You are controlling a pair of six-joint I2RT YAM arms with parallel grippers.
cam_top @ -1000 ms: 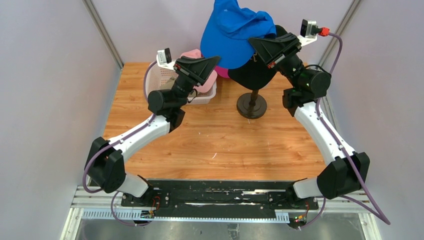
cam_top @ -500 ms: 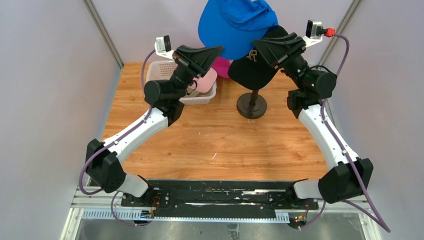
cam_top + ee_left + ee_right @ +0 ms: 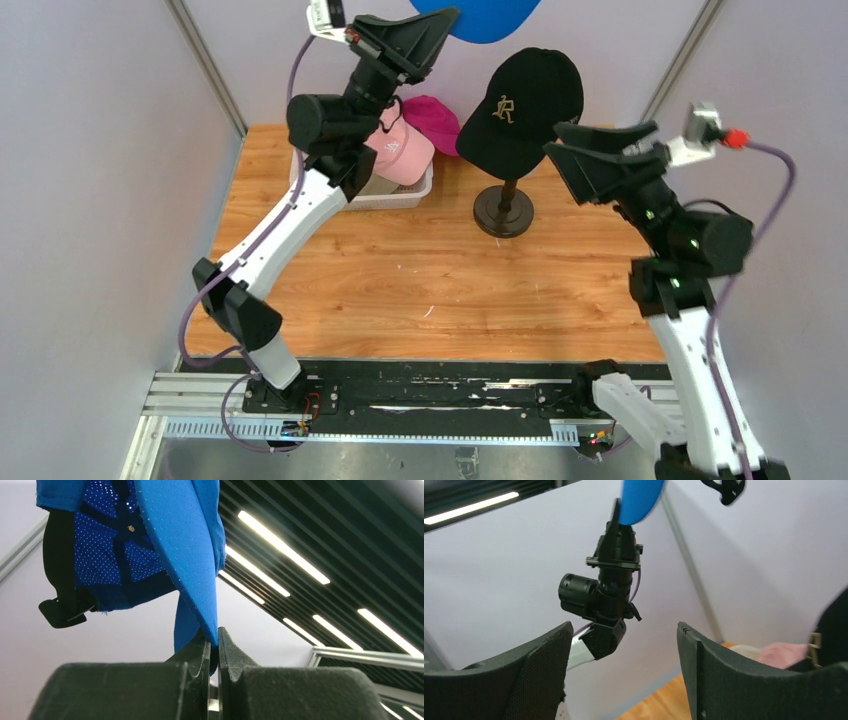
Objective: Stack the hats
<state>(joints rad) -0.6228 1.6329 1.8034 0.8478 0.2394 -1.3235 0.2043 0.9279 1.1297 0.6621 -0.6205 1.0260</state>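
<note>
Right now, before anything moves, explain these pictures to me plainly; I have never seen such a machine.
These are two robot arms bolted to a wooden table, each ending in a two-finger gripper. One picture looks down from above; the other two come from cameras on the wrists. The left gripper, raised high, is pinching the brim of a blue cap. The right gripper is open and empty. A black cap sits atop a dark stand. A pink cap and a magenta cap sit piled in a white basket.
</note>
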